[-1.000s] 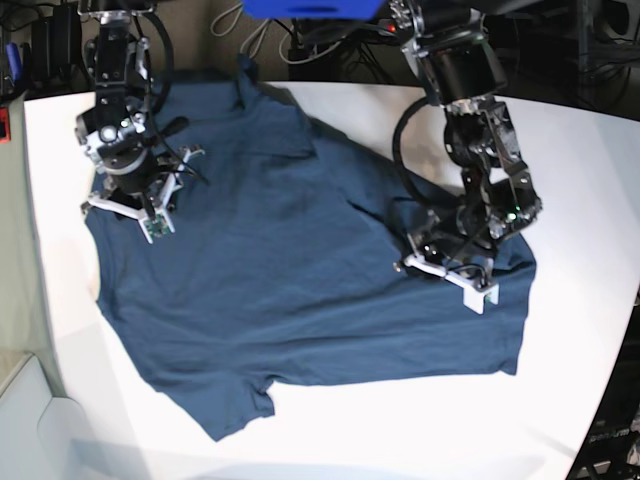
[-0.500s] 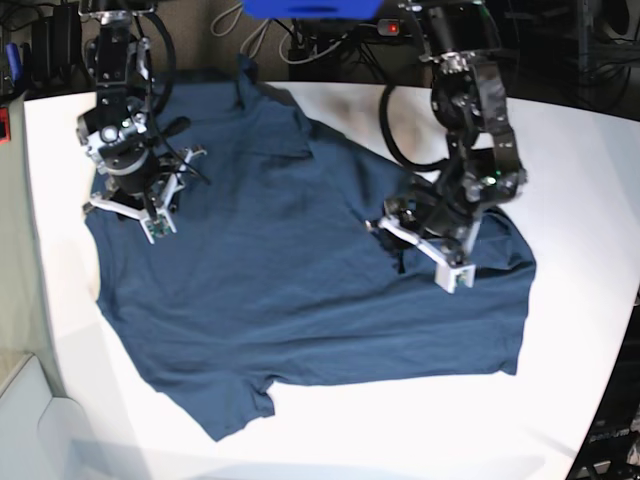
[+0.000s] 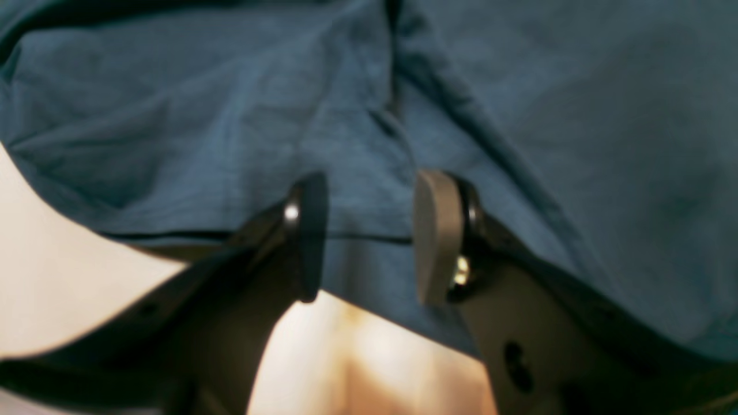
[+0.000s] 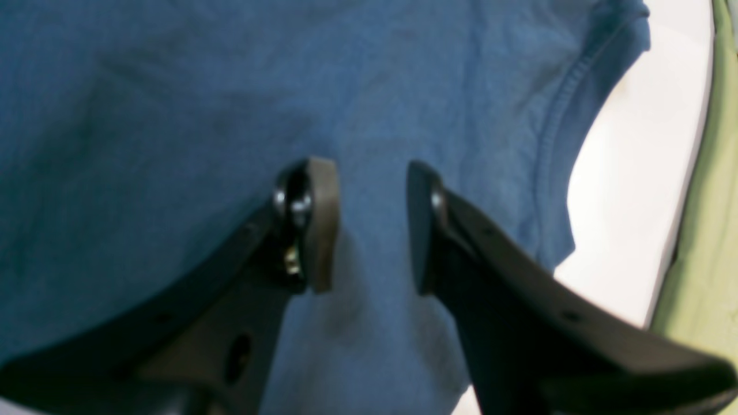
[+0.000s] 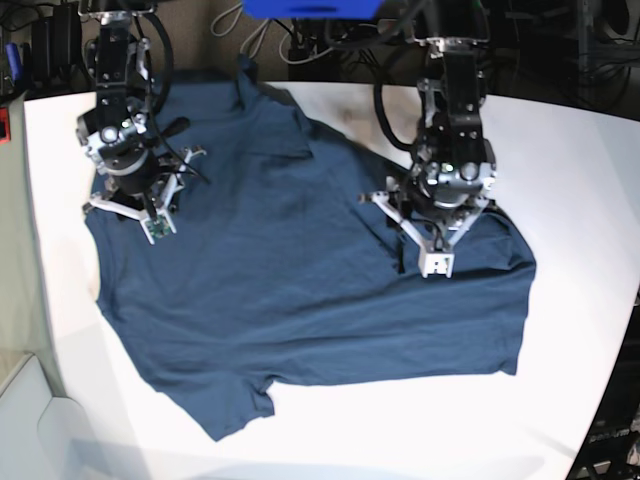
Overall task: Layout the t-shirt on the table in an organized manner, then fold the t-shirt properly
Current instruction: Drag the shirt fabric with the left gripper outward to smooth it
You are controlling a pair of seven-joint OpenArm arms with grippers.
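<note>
Both sets of jaws apart, holding nothing. Could bunch the t-shirt [image 5: 300, 270] if left gripper [image 3: 369, 236] grabs that crease.

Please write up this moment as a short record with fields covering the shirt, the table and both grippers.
garment: t-shirt, dark blue, spread flat with some wrinkles
surface: table, white, visible around the shirt
left gripper: jaws apart, over the shirt near a hem edge, nothing clamped
right gripper: jaws apart, over the shirt near a stitched edge, nothing clamped
fold: not yet started
</note>
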